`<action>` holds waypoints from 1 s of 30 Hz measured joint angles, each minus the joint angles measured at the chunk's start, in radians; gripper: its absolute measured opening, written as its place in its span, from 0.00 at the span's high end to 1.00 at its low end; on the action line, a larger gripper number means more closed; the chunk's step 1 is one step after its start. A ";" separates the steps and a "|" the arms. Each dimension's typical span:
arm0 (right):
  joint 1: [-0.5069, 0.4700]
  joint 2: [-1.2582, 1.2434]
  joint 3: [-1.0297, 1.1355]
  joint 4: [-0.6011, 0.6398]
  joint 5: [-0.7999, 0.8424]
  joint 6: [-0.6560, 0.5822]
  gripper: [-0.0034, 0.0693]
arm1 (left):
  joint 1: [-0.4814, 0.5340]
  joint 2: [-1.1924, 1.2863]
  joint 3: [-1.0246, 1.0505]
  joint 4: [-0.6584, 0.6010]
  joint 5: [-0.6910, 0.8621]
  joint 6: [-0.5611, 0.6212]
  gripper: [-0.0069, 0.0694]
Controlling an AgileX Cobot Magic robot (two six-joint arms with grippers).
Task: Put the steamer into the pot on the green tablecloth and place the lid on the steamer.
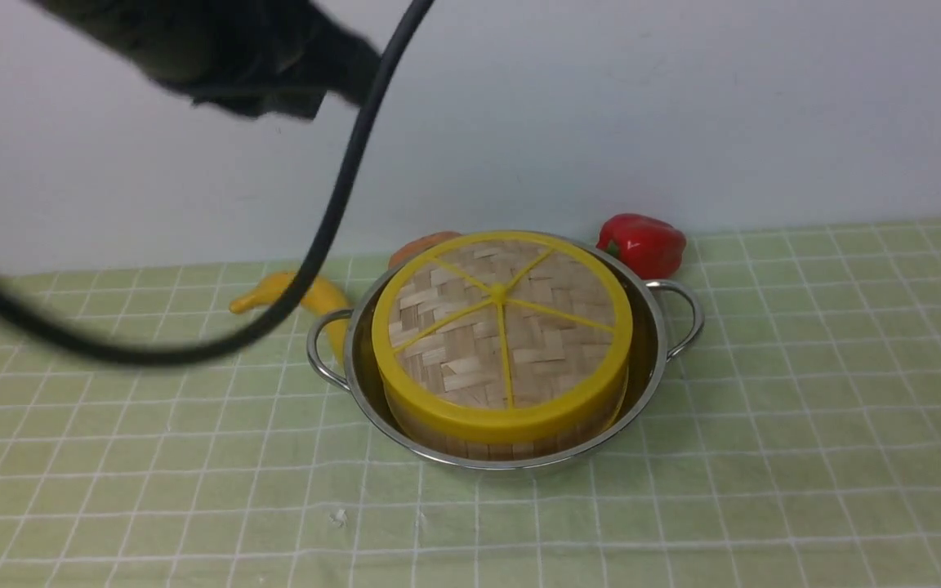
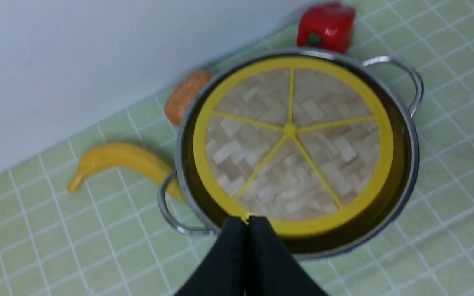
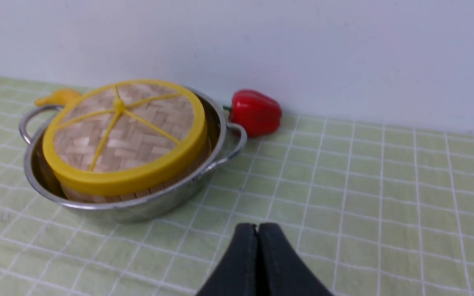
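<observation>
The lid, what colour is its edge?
The lid has a yellow rim; the left wrist view shows it best.

Wall [image 1: 724, 106]: plain white, ran behind everything.
Red pepper [image 1: 642, 244]: 1 glossy toy bell pepper with a green stem, lay at the back near the wall.
Banana [image 1: 287, 296]: 1, yellow and curved, lay well left of the pepper.
Orange-brown piece [image 1: 424, 246]: 1 oblong item, partly hidden, sat between banana and pepper; kind unclear.
</observation>
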 joint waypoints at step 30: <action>0.000 -0.028 0.035 0.021 -0.081 0.001 0.82 | 0.000 -0.849 1.047 -0.049 -0.767 0.002 0.92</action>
